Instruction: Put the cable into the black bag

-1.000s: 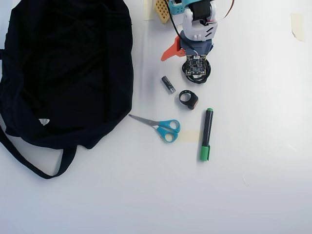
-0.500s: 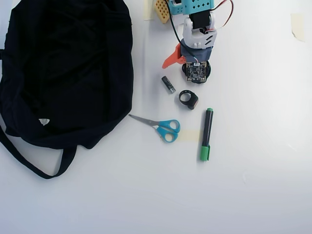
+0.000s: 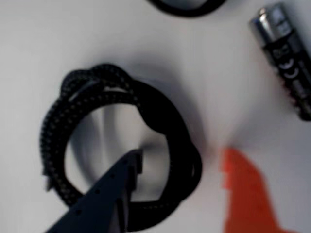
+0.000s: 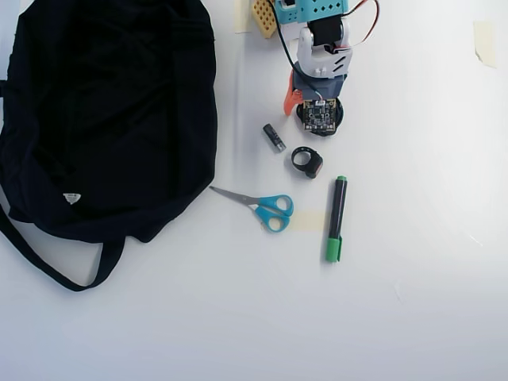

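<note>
The cable (image 3: 160, 111) is a black braided coil lying flat on the white table, filling the middle of the wrist view. My gripper (image 3: 184, 155) is open and low over it. The dark finger (image 3: 121, 179) points inside the coil and the orange finger (image 3: 245, 194) is outside its right edge, so the coil's right side lies between the jaws. In the overhead view the gripper (image 4: 304, 109) is at the top centre and my wrist hides most of the cable. The black bag (image 4: 111, 119) lies at the left, well apart from the gripper.
A small black and silver cylinder (image 3: 286, 58) lies close by and also shows in the overhead view (image 4: 274, 137). A black ring-shaped thing (image 4: 306, 161), blue-handled scissors (image 4: 266, 208) and a green marker (image 4: 336, 218) lie below the gripper. The bag's strap (image 4: 55, 270) trails at the lower left.
</note>
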Robot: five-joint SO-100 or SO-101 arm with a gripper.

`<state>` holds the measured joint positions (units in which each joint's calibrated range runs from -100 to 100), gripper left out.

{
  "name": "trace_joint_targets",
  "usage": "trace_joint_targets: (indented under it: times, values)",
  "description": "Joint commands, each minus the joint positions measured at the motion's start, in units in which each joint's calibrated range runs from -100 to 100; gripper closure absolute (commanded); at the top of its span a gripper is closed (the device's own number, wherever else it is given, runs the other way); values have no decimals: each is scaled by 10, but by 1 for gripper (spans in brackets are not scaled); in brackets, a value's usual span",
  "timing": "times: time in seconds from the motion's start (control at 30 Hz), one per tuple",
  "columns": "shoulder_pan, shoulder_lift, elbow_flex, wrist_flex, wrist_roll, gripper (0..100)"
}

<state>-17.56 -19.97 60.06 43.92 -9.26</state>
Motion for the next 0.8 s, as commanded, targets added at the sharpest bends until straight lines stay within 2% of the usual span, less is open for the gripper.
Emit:
trace_joint_targets:
  times: [0.0, 0.2, 0.47, 0.77]
  values:
    - [-5, 1, 0, -6, 0, 91]
    - [-5, 0, -3, -6, 1, 98]
    - [-5, -10, -20, -4, 5, 98]
    - [-13, -41, -112, 3, 46, 98]
